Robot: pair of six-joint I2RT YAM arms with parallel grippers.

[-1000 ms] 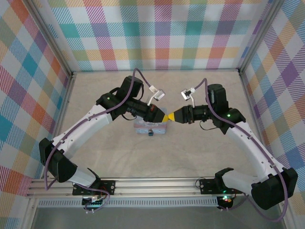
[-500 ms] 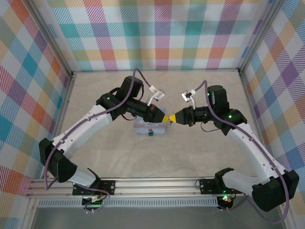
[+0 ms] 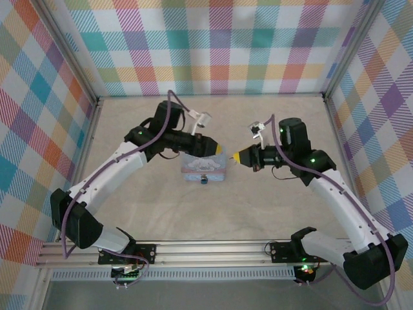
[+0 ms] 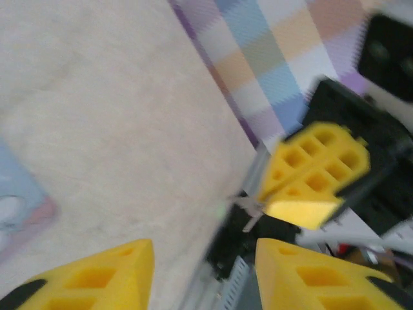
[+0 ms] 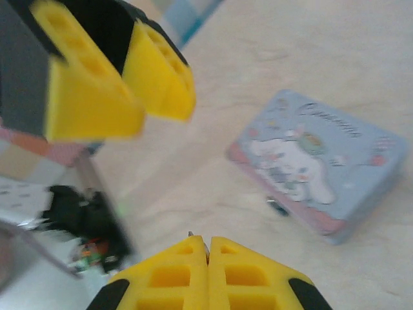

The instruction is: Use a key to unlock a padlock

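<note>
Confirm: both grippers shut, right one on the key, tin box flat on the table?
No, one thing is off. The left gripper is open: the left wrist view shows its fingers wide apart, holding nothing. The right gripper is shut on the key, and the tin box lies flat on the table.

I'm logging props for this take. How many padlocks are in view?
1. The padlock lies at the near side of the tin box, about midway along it. Another could be hidden inside the box.
</note>
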